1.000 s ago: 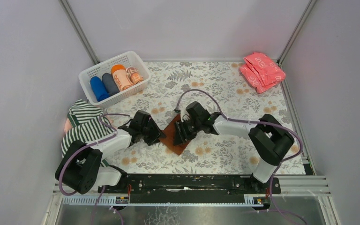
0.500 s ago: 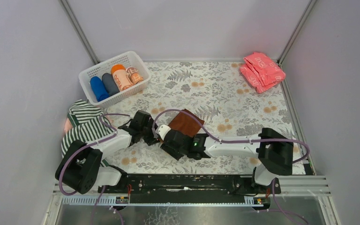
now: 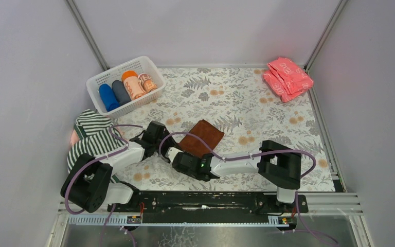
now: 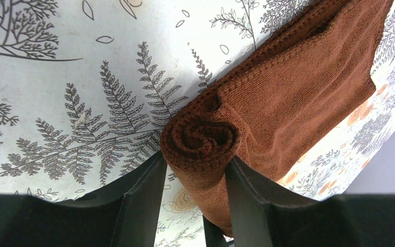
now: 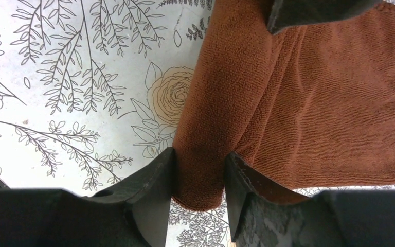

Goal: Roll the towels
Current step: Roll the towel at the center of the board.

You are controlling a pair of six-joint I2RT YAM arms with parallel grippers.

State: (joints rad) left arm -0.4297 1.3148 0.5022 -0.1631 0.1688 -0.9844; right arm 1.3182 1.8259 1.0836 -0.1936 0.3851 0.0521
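The rust-brown towel (image 3: 202, 135) lies on the floral mat with its near-left end rolled into a tight coil (image 4: 199, 140). My left gripper (image 3: 166, 146) is shut on one end of that coil, a finger on each side, as the left wrist view (image 4: 194, 172) shows. My right gripper (image 3: 177, 156) is shut on the other end of the same roll (image 5: 199, 154). The rest of the towel (image 5: 334, 98) lies flat beyond the roll. The striped towel (image 3: 90, 137) lies heaped at the left wall. A pale pink edge (image 3: 73, 138) shows under it.
A white basket (image 3: 131, 105) at the back left holds several rolled towels in blue, grey and orange. A stack of folded coral-pink cloths (image 3: 288, 77) lies in the back right corner. The right arm (image 3: 236, 163) stretches low across the near part of the mat.
My right gripper has turned and come down a little at the roll's near end. The towel now lies spread toward the back right. My left gripper has barely moved.
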